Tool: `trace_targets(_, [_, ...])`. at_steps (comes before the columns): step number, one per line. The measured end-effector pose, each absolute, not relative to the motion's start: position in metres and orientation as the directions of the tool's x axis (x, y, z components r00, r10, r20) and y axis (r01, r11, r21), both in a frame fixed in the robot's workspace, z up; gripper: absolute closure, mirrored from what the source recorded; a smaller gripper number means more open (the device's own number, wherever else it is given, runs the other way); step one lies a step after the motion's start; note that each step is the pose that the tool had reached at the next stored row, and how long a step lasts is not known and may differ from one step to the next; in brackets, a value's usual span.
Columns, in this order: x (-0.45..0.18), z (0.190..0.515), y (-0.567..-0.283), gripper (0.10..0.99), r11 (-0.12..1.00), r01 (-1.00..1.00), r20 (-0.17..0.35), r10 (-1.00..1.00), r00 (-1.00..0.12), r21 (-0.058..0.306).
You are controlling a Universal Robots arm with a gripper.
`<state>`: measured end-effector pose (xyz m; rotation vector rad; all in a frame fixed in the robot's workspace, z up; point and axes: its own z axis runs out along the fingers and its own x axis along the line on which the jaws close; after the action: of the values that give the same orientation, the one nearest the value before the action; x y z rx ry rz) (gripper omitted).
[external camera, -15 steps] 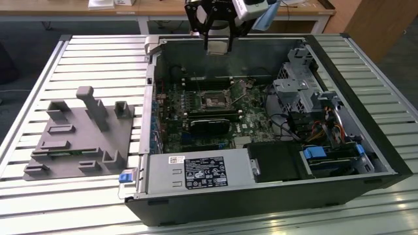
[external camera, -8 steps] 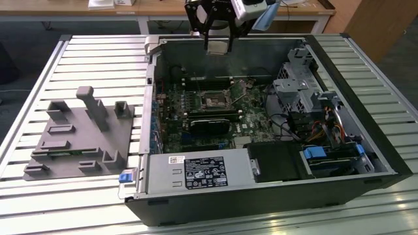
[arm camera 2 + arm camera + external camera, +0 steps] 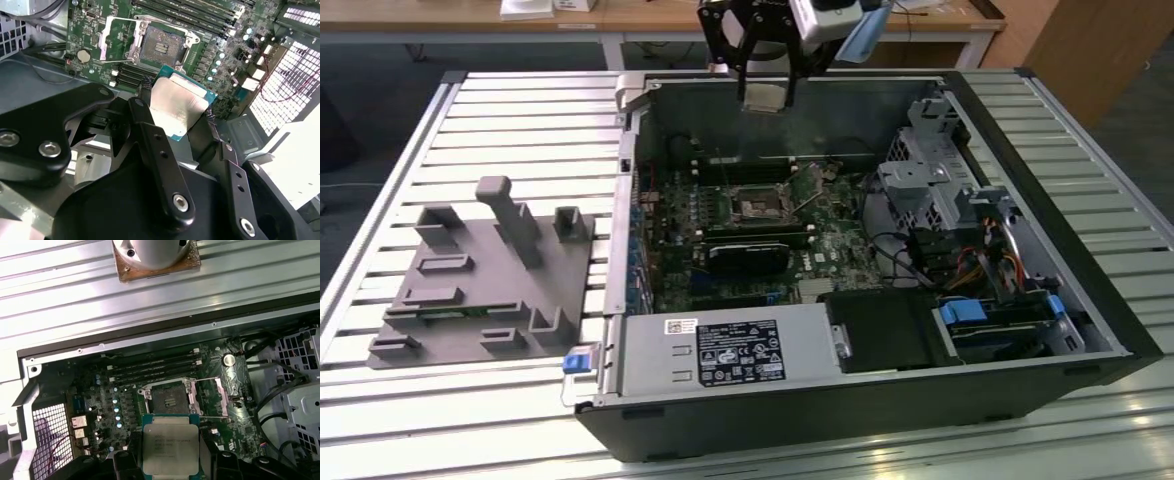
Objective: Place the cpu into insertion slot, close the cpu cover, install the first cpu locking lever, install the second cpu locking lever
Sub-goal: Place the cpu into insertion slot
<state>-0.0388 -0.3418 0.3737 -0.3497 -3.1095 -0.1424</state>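
Step one, placing the chip, appears to be in hand. The black two-fingered gripper (image 3: 767, 98) hangs over the far edge of the open black computer case (image 3: 854, 420), its fingers pinching the small flat square cpu with a dull silvery top (image 3: 170, 446) by two opposite edges. The cpu is in the air, apart from the square, dark-centred, metal-rimmed insertion slot (image 3: 170, 401) on the green circuit board (image 3: 834, 225). The thin silvery cpu cover (image 3: 109, 44) stands flipped open beside the slot. Seating likely calls for the chip to be level, with its edges matched squarely to the rim.

Wooden desk (image 3: 654, 15) behind slatted table (image 3: 520, 110)
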Motion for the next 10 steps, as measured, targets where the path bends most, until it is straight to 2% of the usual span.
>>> trace_targets(10, [-0.0388,0.3736,-0.3418,0.545,0.959,0.270,0.019,0.269,-0.963,0.089])
